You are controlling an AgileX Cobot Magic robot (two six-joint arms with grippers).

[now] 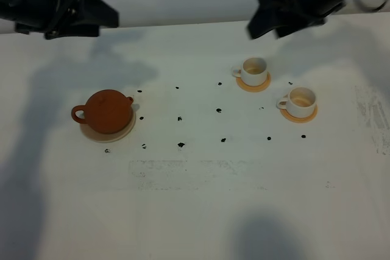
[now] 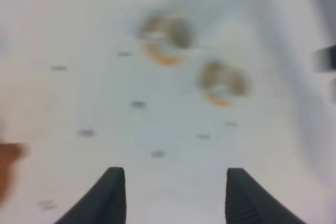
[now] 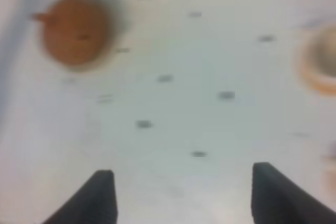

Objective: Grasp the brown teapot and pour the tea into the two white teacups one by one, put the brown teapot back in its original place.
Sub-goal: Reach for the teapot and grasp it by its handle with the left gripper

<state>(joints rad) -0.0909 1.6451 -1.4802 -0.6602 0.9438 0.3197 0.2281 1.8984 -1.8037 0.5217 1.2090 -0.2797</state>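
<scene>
Spread wide and empty, the left end effector [image 2: 175, 174] hangs above the bench [image 1: 195, 211]; the right end effector [image 3: 182, 171] also has its jaws far apart with nothing between them. On the left part of the bench the brown teapot [image 1: 108, 111] sits upright on the pale beige coaster [image 1: 100, 137], handle pointing left, well apart from both end effectors. On the right side the rear teacup [image 1: 255, 70] and the front teacup [image 1: 300, 101] stand near each other, each on its own orange coaster [image 1: 251, 88]. The left arm [image 1: 55, 4] and the right arm [image 1: 298, 1] are raised over the far edge of the bench, angled inward, touching nothing. Small black marks [image 1: 181, 145] dot the bench between teapot and cups
</scene>
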